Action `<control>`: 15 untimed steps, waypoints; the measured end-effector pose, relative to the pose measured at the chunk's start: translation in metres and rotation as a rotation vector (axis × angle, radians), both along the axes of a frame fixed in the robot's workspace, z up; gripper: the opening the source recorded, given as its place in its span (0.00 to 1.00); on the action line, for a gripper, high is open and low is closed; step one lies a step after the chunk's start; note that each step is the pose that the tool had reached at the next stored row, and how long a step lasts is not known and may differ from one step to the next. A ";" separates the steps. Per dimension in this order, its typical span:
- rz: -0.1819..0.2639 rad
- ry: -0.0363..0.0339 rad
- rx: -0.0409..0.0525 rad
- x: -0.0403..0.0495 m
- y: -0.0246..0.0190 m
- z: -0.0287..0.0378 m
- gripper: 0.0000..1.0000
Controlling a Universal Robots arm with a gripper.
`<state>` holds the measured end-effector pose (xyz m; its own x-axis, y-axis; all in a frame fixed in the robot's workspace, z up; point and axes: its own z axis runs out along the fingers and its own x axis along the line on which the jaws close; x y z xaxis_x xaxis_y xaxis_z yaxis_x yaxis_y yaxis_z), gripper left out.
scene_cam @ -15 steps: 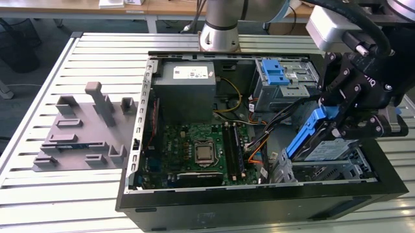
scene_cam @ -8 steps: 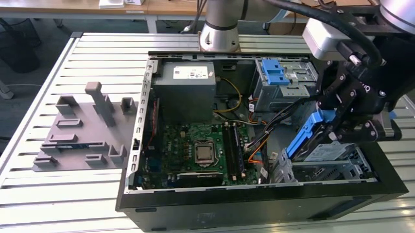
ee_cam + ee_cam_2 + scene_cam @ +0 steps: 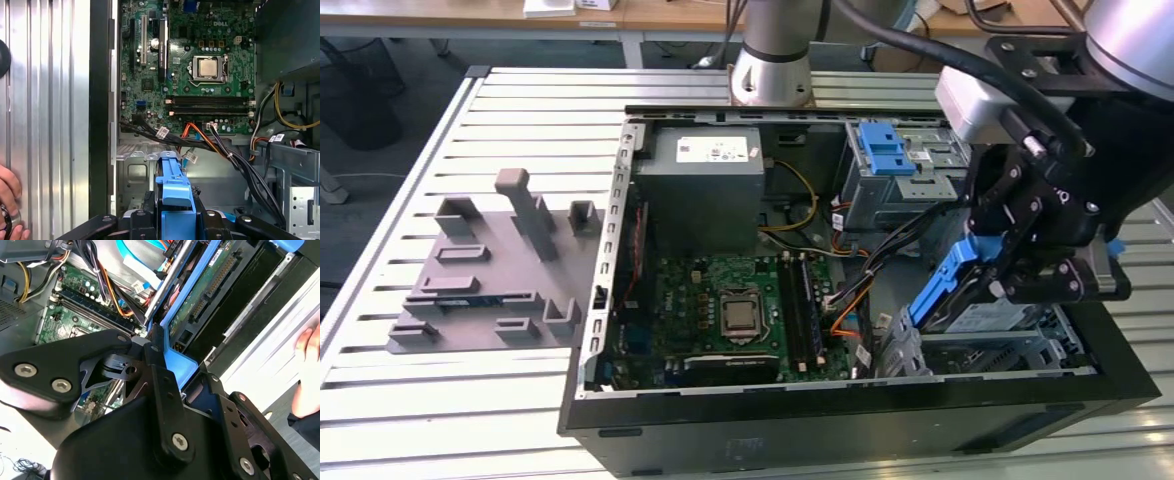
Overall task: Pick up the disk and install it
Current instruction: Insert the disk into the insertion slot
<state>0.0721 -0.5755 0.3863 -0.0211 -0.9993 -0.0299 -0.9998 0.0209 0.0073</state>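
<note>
While jaws clamp the disk (image 3: 945, 288), tilted

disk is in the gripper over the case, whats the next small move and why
Probably ease the disk down along its tilt: the gripper holds it slanted, lower end at the mouth of the grey bay, not yet lying flat in it.

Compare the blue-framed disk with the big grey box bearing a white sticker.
The disk is thin, blue-framed and tilted, gripped by the claw; the grey box is bulky, plain and sits level inside the computer case. The disk looks much smaller than the grey box. Both are rectangular.
</note>
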 end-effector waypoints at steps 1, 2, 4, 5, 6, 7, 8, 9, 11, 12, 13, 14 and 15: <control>0.000 0.0000 0.0000 0.0000 0.0000 -0.0014 0.36; 0.000 0.0000 0.0000 0.0000 0.0000 -0.0027 0.36; 0.000 0.0000 -0.0001 0.0000 -0.0001 -0.0054 0.36; 0.000 0.0000 -0.0001 0.0000 -0.0001 -0.0066 0.36; 0.000 0.0000 0.0000 0.0000 -0.0001 -0.0080 0.36; 0.000 0.0000 -0.0001 0.0000 -0.0001 -0.0093 0.36; 0.000 0.0000 0.0001 0.0000 -0.0001 -0.0106 0.36; 0.000 0.0000 0.0001 0.0000 -0.0001 -0.0119 0.36; 0.000 0.0000 -0.0001 0.0001 -0.0002 -0.0143 0.36; 0.000 0.0000 -0.0001 0.0001 -0.0002 -0.0156 0.36; 0.000 0.0000 -0.0001 0.0001 -0.0002 -0.0169 0.36; 0.000 0.0000 0.0000 0.0001 -0.0002 -0.0181 0.36; 0.000 0.0000 0.0000 0.0001 -0.0002 -0.0193 0.36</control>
<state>0.0721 -0.5757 0.3669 -0.0214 -0.9993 -0.0299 -0.9997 0.0212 0.0072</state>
